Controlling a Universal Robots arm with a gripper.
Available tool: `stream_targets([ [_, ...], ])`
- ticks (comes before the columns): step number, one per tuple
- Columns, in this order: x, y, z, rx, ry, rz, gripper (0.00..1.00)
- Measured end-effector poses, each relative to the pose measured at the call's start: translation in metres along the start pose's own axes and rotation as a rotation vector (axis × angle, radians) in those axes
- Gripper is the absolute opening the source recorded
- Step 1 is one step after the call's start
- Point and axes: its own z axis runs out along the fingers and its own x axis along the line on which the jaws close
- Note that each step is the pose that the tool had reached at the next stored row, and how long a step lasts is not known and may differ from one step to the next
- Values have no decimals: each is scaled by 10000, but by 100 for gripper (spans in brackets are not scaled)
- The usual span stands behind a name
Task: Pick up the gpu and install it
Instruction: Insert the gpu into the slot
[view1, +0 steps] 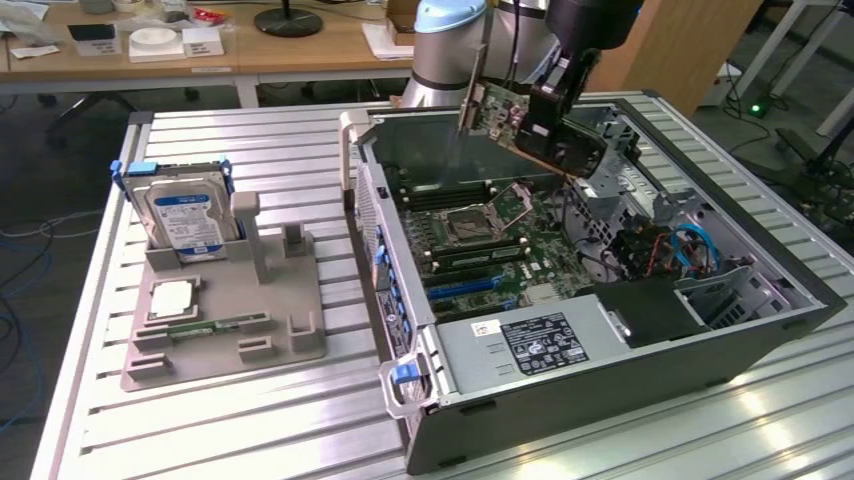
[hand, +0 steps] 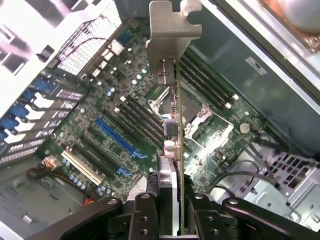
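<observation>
The gpu (hand: 169, 180) bears a matt metal bracket (hand: 172, 30); the table (view1: 267, 420) is ribbed metal.

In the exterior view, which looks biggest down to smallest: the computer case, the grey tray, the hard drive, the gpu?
1. computer case
2. grey tray
3. hard drive and gpu: they look about alike. The gpu is tilted and partly covered by the gripper, so I won't rank them.

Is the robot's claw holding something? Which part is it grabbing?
Yes. The gripper holds the gpu, pinched across its flat faces near the end away from its silver bracket, above the open computer case.
</observation>
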Motion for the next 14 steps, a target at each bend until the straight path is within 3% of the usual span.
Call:
stream_targets([
  [14, 4, -5, 1, -9, 27, -1943, 28],
])
